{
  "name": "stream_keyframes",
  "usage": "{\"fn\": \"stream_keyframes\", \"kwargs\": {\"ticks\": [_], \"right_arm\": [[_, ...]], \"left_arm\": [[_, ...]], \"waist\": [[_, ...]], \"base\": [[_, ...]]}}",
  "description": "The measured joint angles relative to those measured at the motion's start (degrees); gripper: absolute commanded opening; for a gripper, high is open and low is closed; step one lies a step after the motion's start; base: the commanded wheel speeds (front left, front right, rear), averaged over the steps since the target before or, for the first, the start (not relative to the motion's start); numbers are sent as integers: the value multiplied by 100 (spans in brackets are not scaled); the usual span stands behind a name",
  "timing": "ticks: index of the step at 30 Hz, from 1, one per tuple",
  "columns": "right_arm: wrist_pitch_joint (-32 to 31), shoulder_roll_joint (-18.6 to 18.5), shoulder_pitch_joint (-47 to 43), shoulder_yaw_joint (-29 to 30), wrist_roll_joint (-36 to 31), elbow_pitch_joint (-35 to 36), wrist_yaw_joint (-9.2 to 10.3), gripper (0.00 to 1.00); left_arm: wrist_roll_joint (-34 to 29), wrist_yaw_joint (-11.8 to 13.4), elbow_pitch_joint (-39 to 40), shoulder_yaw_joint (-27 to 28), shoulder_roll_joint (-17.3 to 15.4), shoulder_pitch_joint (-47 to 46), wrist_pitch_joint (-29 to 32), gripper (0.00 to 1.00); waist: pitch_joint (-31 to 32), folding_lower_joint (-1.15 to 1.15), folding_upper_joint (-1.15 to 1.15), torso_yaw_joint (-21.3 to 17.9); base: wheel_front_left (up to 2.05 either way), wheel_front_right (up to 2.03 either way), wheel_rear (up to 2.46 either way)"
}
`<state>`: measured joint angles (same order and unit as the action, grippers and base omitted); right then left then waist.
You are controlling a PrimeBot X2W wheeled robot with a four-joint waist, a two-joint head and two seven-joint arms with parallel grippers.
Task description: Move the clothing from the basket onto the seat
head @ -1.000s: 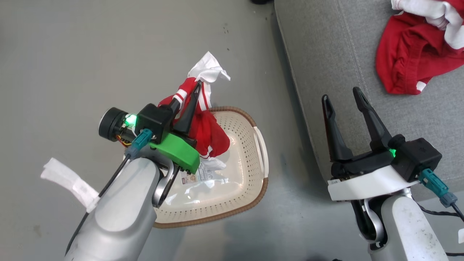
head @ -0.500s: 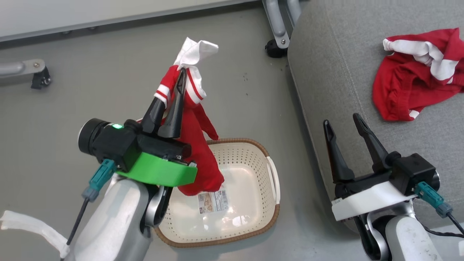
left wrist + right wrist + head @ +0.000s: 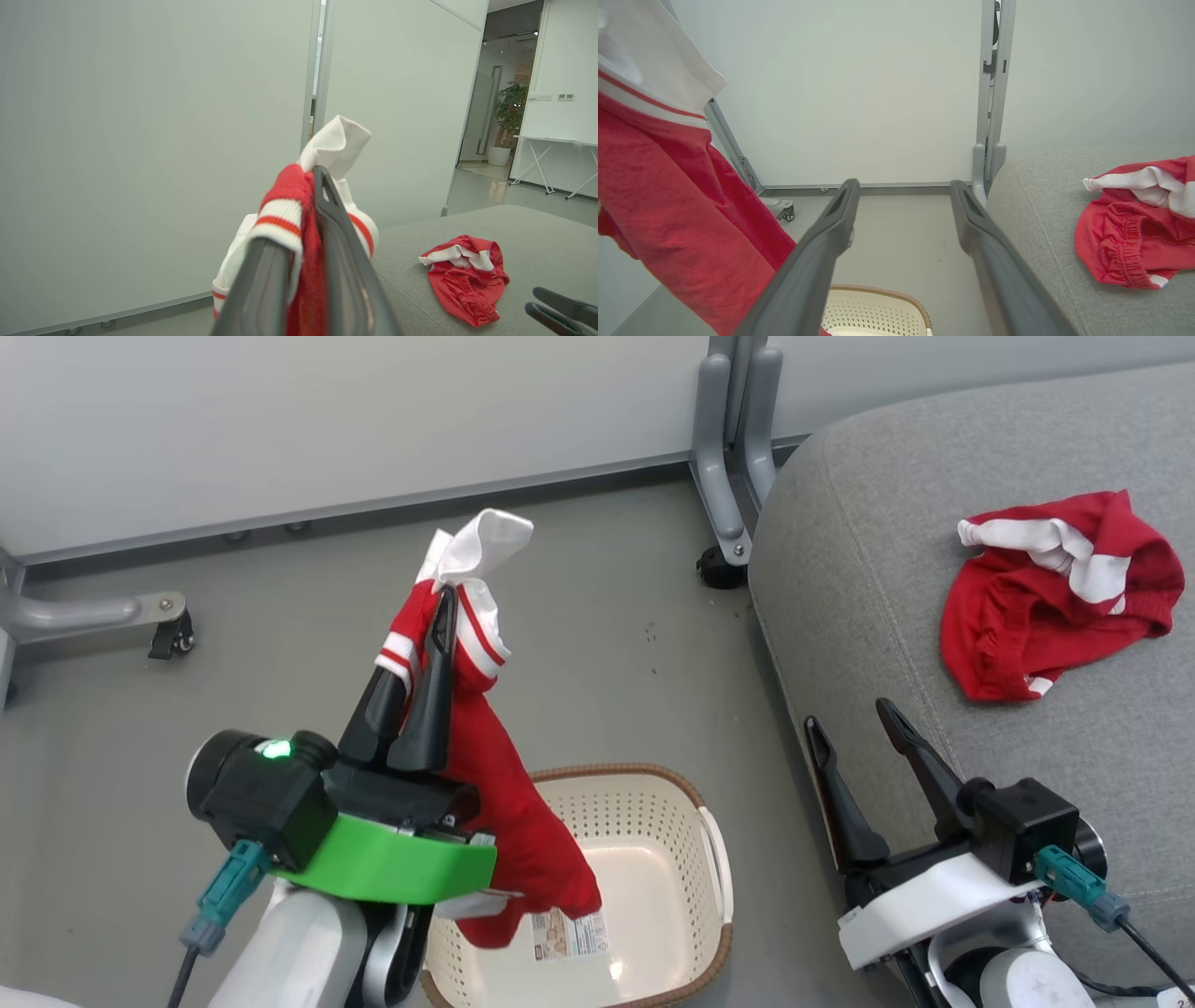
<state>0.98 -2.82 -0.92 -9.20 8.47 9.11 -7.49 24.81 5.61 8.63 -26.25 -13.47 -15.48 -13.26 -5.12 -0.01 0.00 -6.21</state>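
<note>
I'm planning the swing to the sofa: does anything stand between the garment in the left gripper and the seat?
The open right gripper stands at the seat's near edge, roughly between the held garment and it. Nothing else visible intervenes.

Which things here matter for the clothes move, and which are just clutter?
Job: red-and-white striped garment in shut left gripper; crumpled red garment lying on grey fabric seat; cream perforated plastic basket.
Lying about: grey metal castor legs; potted green plant; white table.

Head view looks down; 2 wrist views forward, sharing seat.
</note>
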Motion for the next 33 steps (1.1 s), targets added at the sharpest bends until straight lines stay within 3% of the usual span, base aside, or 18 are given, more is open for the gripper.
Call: {"fn": "stream_keyframes", "kwargs": {"ticks": [9,27,33], "right_arm": [[-66,1,-135,-90,63,30,0,100],[-89,0,-164,-137,93,42,0,100],[-244,-248,96,-842,218,27,0,100]], "left_arm": [[85,114,142,-91,1,352,66,0],[132,145,233,-127,-43,374,102,0],[135,143,276,-152,-45,335,102,0]], "waist": [[299,0,0,8],[277,0,0,10],[207,0,0,70]], "base": [[0,0,0],[0,0,0],[0,0,0]]}}
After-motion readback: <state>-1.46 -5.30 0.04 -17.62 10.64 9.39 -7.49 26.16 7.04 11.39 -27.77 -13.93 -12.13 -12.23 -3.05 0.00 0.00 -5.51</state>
